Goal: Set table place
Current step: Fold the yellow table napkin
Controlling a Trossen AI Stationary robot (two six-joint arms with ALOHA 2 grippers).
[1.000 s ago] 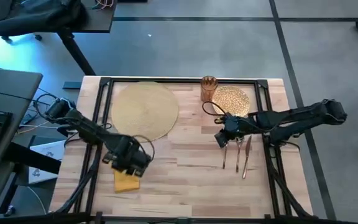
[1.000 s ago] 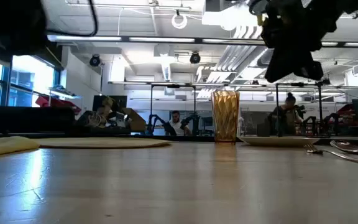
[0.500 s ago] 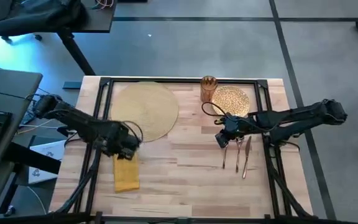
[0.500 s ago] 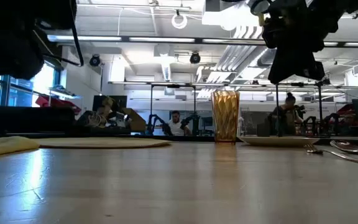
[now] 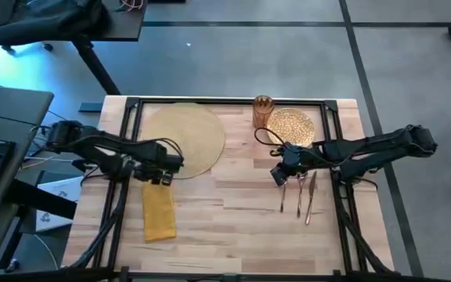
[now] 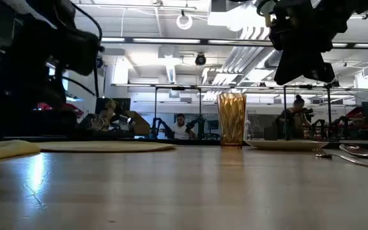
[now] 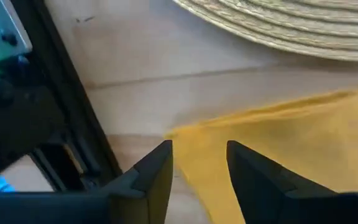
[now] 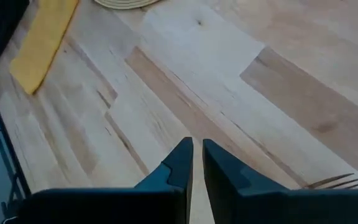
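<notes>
Left gripper (image 5: 165, 178) shifted toward placemat (image 5: 182, 139); napkin (image 5: 159, 212) almost fully in view.

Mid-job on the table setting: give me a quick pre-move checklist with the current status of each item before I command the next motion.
1. Left gripper free of load: ok; open, nothing between its fingers, above the napkin's far end.
2. Right gripper free of load: ok; fingers nearly closed with bare wood between them, hanging above the table beside the cutlery.
3. Placemat lying flat with nothing on it: ok.
4. Plate on the placemat: not ok; it sits on bare wood at the far right.
5. Glass upright: ok.
6. Napkin smooth and squared: cannot tell.
</notes>
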